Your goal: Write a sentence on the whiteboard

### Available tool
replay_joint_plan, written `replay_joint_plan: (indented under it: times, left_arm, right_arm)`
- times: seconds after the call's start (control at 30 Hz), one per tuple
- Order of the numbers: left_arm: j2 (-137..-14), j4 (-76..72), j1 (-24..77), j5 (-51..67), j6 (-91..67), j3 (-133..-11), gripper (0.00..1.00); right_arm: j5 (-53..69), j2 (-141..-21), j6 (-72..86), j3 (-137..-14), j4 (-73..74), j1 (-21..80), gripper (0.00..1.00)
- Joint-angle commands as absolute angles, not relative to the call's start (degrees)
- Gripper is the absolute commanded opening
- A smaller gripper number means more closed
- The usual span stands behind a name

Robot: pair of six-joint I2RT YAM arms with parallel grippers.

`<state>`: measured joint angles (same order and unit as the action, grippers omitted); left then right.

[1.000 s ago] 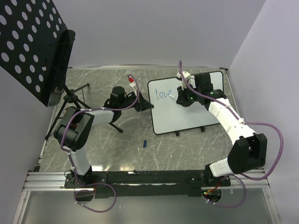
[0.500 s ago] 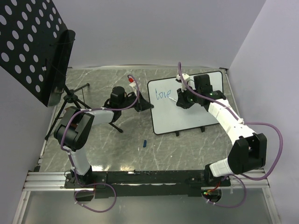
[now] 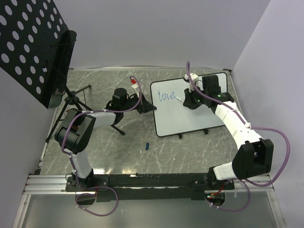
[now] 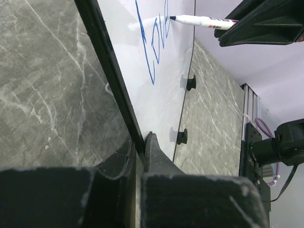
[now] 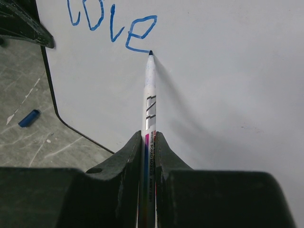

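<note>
The whiteboard (image 3: 190, 107) lies on the table right of centre; it also shows in the left wrist view (image 4: 175, 66) and the right wrist view (image 5: 213, 85). The blue word "love" (image 3: 166, 96) is written near its top left, and shows in the right wrist view (image 5: 111, 23) and the left wrist view (image 4: 156, 42). My right gripper (image 5: 149, 135) is shut on a white marker (image 5: 149, 95), its tip at the end of the "e". The marker also shows from above (image 3: 179, 98). My left gripper (image 4: 140, 142) is shut on the board's black left rim (image 4: 109, 71); from above it sits at the rim (image 3: 147, 108).
A blue marker cap (image 3: 147, 146) lies on the table in front of the board, also in the right wrist view (image 5: 28, 118). A black perforated panel on a tripod stand (image 3: 42, 47) stands at the far left. Walls close the back and right.
The right gripper moved right with the marker, and the "e" of "love" now stands finished. The left arm has not moved.
</note>
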<state>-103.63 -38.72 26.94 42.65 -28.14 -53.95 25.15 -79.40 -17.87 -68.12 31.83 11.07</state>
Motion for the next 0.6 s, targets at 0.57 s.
replay_joint_plan:
  times: [0.57]
  left_arm:
    - [-102.0,-39.6,28.0,42.1,-19.8,-53.9,0.01]
  right_arm:
    - [29.5,-69.9,-17.9,-65.8,29.4,7.3,0.00]
